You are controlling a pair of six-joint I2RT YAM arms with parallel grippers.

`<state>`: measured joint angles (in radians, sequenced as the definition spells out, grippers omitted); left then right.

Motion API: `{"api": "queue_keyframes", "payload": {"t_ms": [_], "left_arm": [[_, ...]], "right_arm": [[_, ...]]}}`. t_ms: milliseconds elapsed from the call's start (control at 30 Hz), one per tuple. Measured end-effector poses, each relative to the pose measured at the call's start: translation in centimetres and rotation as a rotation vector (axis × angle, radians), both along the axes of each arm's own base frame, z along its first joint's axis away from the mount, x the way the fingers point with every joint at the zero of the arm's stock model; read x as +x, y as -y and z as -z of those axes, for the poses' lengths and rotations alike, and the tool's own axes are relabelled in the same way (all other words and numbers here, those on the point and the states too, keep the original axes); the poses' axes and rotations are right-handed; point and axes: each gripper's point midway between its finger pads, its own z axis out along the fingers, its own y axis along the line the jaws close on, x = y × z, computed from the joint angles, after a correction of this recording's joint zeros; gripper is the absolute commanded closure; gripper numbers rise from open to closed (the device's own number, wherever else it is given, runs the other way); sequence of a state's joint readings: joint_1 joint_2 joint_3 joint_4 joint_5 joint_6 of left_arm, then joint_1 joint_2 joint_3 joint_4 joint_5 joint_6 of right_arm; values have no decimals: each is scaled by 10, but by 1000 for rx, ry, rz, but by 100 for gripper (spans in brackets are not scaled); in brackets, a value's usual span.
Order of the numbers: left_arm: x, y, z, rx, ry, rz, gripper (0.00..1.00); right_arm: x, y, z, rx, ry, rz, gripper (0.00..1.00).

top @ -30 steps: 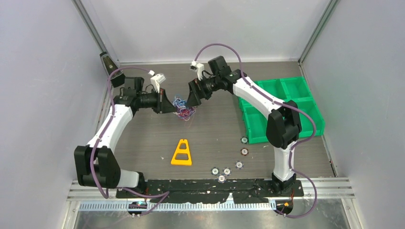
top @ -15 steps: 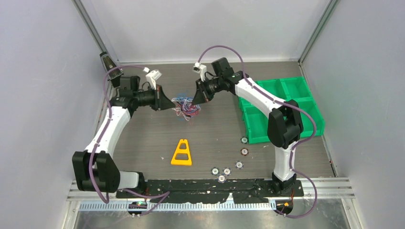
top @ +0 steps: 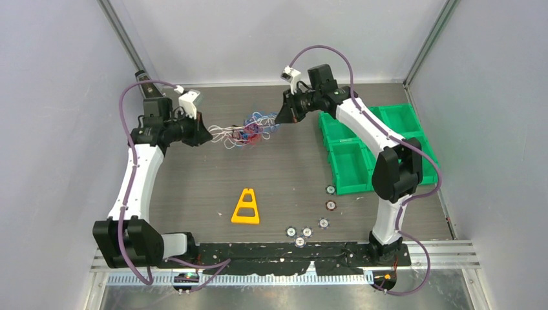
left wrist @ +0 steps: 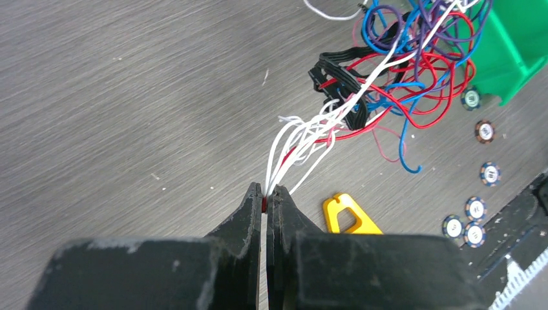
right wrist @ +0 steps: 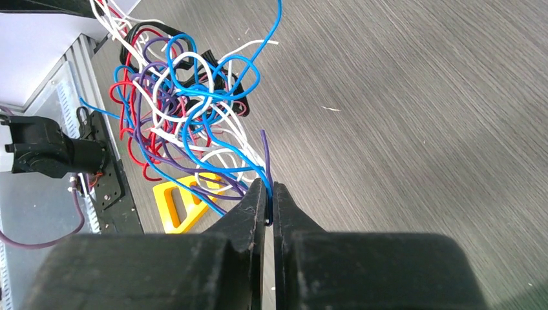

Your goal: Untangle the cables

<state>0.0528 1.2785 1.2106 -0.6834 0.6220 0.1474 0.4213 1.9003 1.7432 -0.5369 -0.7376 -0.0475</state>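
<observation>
1. Grey wood-grain table (top: 194,187) fills your top view; at its lower centre you see scattered poker chips (top: 307,231) and, just left of them, a yellow triangle (top: 246,206).
2. Green bins (top: 354,183) sit at mid right.
3. At upper centre, the cables (top: 249,131) stretch as a blue, red, white and purple tangle between both grippers.
4. Your left gripper (left wrist: 266,194) pinches white strands; your right gripper (right wrist: 270,194) is clamped on blue and purple ones.
</observation>
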Motion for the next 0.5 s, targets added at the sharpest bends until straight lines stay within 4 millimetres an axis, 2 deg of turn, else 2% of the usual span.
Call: {"api": "queue_keyframes", "payload": {"t_ms": [200,267,367,433,500], "left_arm": [[-1,-19,13,98,-19,-32,100],[-2,-40,18,122,-33,-78,100],[-4,-102,27,199,-66,-240,100],[-9,-129,34,249,-92,-303,100],[-14,-148,41,295,-124,-341,100]], "right_arm": [[6,3,3,-32,18,34,95],[11,10,5,-49,21,59,95],[32,44,12,-107,34,153,94],[48,72,16,-144,44,225,95],[60,99,19,-183,50,297,95]]}}
